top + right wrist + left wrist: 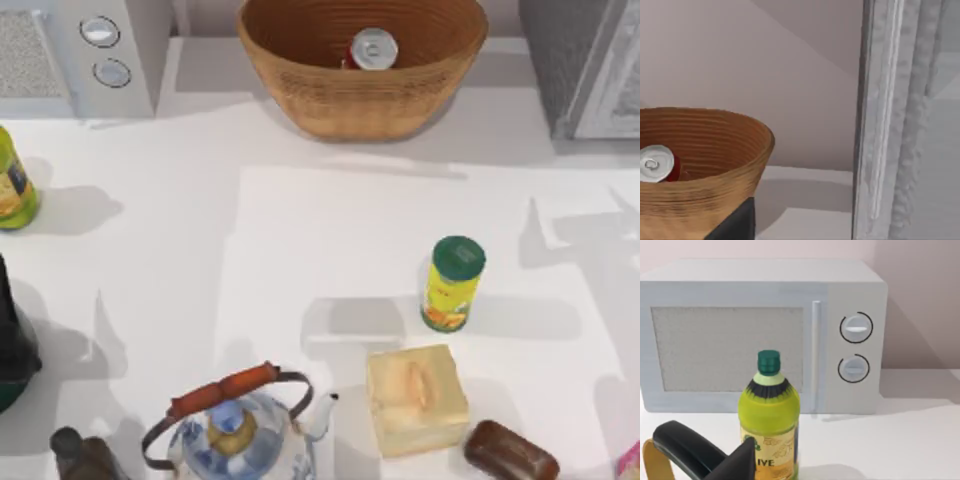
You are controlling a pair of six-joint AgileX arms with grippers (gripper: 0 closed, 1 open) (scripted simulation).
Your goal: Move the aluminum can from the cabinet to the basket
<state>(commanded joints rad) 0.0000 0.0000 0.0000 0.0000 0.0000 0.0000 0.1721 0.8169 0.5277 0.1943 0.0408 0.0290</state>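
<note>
- Aluminum can (372,49): inside the basket (300,95), near its middle, silver top tilted upward, red side just visible; clear of the cabinet (580,60), so transfer judged complete.
- Handling, judged: light, thin-walled, easily dented, smooth and rather slippery; best taken across the red sides, mid-height, with gentle pressure.
- Same can (655,164) seen low against the basket wall (715,150), cabinet edge (880,125) beside the basket.
- Left end effector (705,460): dark parts just before the green-yellow bottle (769,425); opening cannot be told, nothing seen held.
- Right end effector (735,222): a dark part beside the basket; opening cannot be told.
</note>
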